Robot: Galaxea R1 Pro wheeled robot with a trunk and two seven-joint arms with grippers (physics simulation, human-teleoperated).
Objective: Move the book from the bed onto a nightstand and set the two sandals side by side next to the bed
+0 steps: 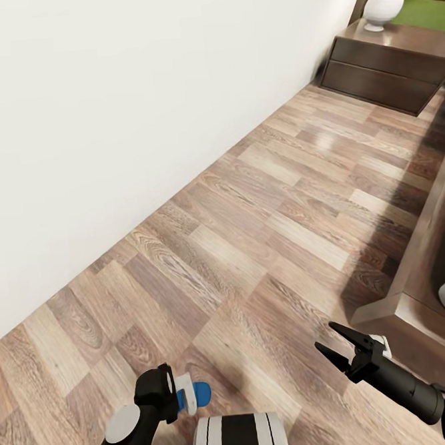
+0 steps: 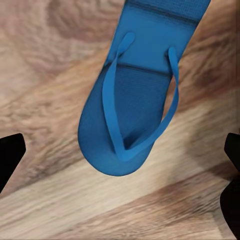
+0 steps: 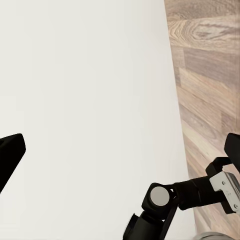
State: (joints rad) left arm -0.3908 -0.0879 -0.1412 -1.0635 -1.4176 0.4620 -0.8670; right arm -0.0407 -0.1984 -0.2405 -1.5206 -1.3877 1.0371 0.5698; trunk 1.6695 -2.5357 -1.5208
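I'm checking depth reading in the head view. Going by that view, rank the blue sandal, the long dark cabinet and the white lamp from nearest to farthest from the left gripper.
1. Blue sandal: on the floor right beside the left gripper.
2. Long dark cabinet: far ahead to the right, against the wall.
3. White lamp: on top of that cabinet, toward its far end.

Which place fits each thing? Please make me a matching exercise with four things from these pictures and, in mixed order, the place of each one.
Things:
1. sandal
2. white lamp
3. dark brown cabinet
4. bed

Places:
A. on top of the cabinet
B. along the right edge of the head view
C. on the wood floor below the left gripper
D. against the white wall, far ahead

Right pairs: 1-C, 2-A, 3-D, 4-B
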